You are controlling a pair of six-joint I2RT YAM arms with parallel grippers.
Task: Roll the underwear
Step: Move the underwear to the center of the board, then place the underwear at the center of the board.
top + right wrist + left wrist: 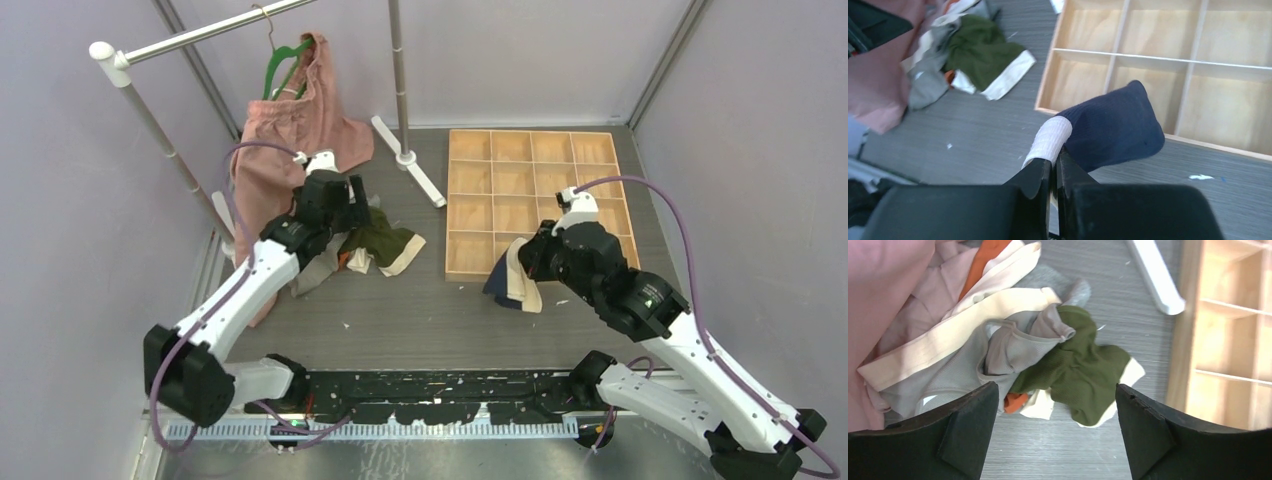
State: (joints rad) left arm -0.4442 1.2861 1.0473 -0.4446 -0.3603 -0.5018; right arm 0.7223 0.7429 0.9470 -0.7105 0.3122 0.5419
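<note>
Pinching the navy underwear (1113,130) by its cream waistband with my right gripper (1054,156), jaws clamped tight on it, right at the near rim of the wooden tray (1208,144). My left gripper (1055,392) hangs wide apart over the olive underwear (1078,375) and grey underwear (1013,345) heaped on the table (1128,305).

The navy pair (1118,125) has a ribbed cream waistband (1050,137), and the heap shows an olive pair (1078,370), a plain grey pair (1013,345) with a broad cream band, and a strip of orange cloth (985,260). The hanging garment (290,140) is dusty pink on a green hanger (285,62), the tray (448,200) is pale bare wood, the table (420,320) is dark grey with a faint streaked grain and white flecks, and the walls (60,250) are lilac. The arms (240,295) are white with black joints and black fingers (968,430), and a paler pinkish piece (923,305) under the cream bands may be another pair, though it is too crowded there to tell.
</note>
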